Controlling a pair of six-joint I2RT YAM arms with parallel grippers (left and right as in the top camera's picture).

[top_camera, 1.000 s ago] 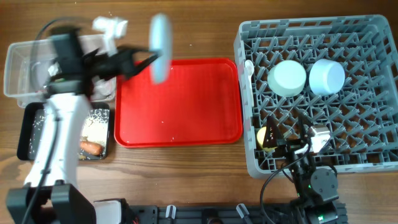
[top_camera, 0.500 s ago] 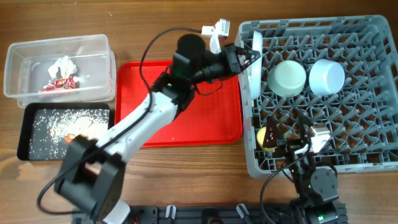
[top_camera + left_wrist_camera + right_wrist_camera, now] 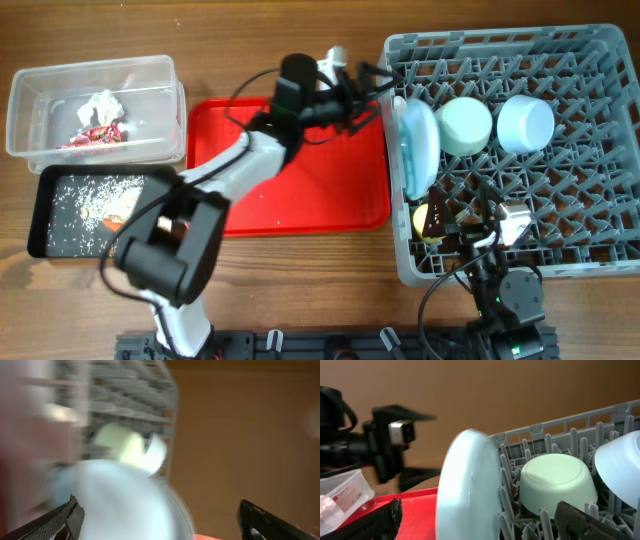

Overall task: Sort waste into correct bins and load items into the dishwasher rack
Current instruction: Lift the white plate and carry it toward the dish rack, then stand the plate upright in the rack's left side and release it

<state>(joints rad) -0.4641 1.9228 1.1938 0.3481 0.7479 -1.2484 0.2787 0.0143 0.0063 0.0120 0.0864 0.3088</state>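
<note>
Standing edgewise, pale-blue plate [image 3: 420, 150] in grey rack [image 3: 600, 45]

Robot lab bench, staged as a kitchen clear-up
A wooden table [image 3: 300, 280] held a rack [image 3: 580, 200] at right, a tub [image 3: 20, 110] and black tray [image 3: 40, 215] at left, with cabled arm bases [image 3: 505, 300] along the bottom edge and a plain brown wall [image 3: 520, 390] behind.
</note>
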